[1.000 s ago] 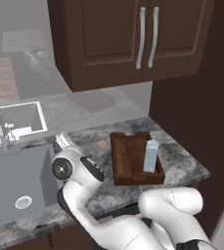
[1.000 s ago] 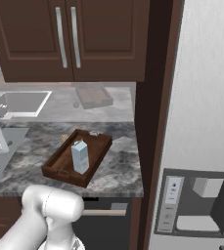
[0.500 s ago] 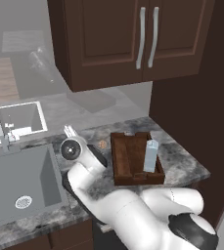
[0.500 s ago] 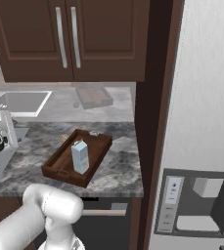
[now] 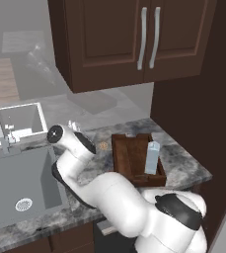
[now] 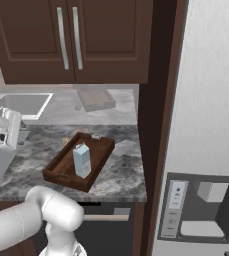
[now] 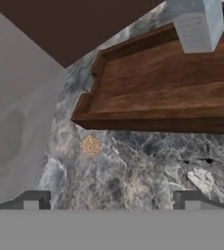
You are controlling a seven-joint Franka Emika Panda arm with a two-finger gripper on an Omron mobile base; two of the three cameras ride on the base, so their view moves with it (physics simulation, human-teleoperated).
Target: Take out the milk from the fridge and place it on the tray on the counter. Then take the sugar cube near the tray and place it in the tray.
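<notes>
One milk (image 5: 152,157) upright, seemingly, in tray (image 5: 128,159).

**Colours on and around the counter**

The counter (image 5: 183,165) is grey stone, mottled with dark and pale veins. On it the tray (image 7: 167,93) is dark brown wood with a streaked grain. The milk (image 6: 82,160) in the tray is pale blue-white. Beside the tray, the sugar cube (image 7: 90,145) is speckled tan-orange. Above the counter the cabinets (image 5: 134,39) are dark brown with silver handles. The fridge (image 6: 211,125) is white-grey.
</notes>
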